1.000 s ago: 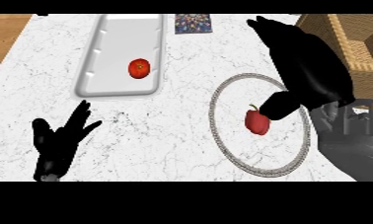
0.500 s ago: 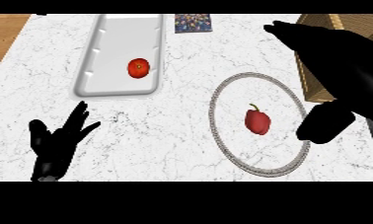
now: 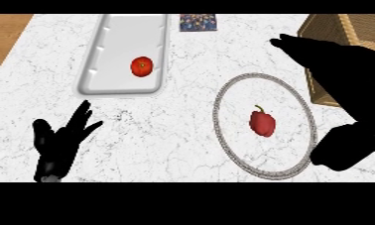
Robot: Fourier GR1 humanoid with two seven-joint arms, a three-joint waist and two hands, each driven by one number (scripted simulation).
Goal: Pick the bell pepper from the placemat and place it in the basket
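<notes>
A red bell pepper (image 3: 262, 122) with a green stem lies near the middle of the round white placemat (image 3: 240, 94) with a grey rim. My right hand (image 3: 328, 64) is open at the placemat's right side, apart from the pepper, fingers stretched toward the upper left and the thumb low at the mat's right edge. It hides part of the wicker basket (image 3: 322, 28) at the far right. My left hand (image 3: 60, 140) rests open at the lower left, fingers up.
A white tray (image 3: 102, 50) at the back left holds a red tomato (image 3: 141, 66). A small patterned square (image 3: 199, 22) lies at the counter's far edge. Wooden floor shows at the top left corner.
My right hand has drawn back to the right, from over the pepper to the placemat's right edge. The pepper stays on the mat. The left hand has hardly moved.
</notes>
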